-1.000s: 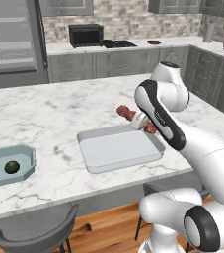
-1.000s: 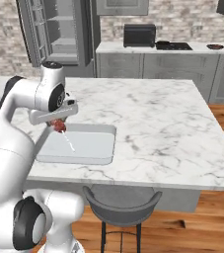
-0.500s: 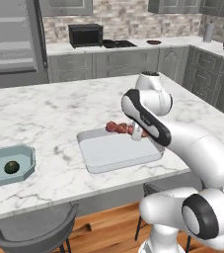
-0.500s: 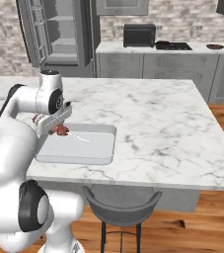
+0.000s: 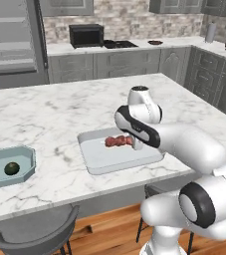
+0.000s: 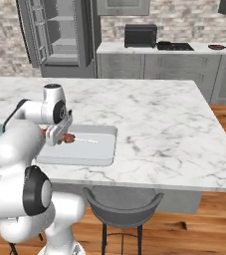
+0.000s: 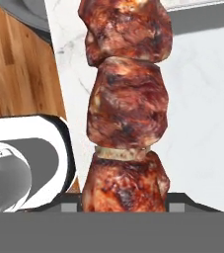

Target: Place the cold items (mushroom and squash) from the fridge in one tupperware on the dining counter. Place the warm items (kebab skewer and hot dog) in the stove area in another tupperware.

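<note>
A white marble-topped island counter (image 5: 59,107) fills the middle of a grey kitchen. Behind it, a black microwave (image 5: 86,35) sits on the rear grey counter (image 5: 59,48), beside a black stovetop (image 5: 119,44). A tall grey fridge (image 6: 59,35) stands open, its shelves showing. A dark grey round-backed stool (image 6: 123,209) stands on the wooden plank floor (image 6: 224,119) at the island's near edge.
</note>
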